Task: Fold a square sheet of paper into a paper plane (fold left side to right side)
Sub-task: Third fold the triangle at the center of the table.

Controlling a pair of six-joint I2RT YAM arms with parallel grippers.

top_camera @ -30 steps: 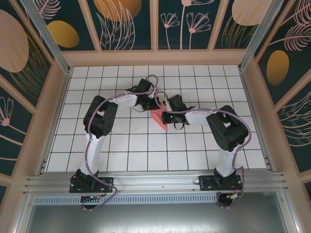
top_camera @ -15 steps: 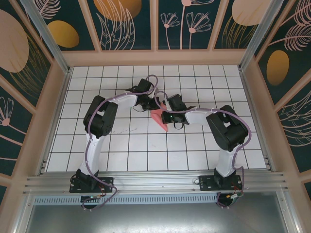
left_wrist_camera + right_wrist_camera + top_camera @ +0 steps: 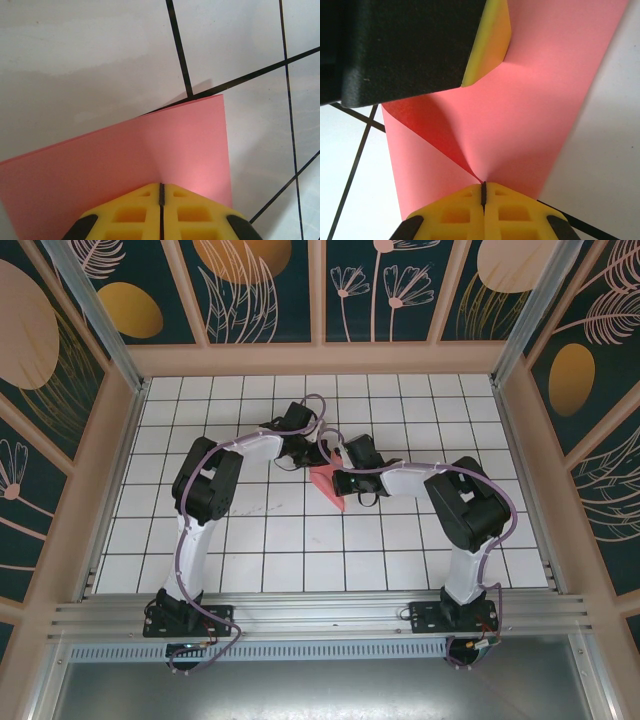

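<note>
From above, the square sheet of paper [image 3: 330, 490] sits just beneath the left gripper [image 3: 318, 458] and the right gripper [image 3: 340, 464]. We judge the left-to-right fold is in hand; next the held edge must travel across evenly. At the left wrist, the left gripper [image 3: 161, 186] is clenched on the sheet, which spreads ahead. At the right wrist, the right gripper [image 3: 483, 186] pinches it too, the paper bending ahead.

Barely anything moved, honestly
The right gripper [image 3: 483, 187] crept a tiny bit leftward in the overhead view, closer in to the left gripper [image 3: 161, 187], over that last second, easy to miss.
</note>
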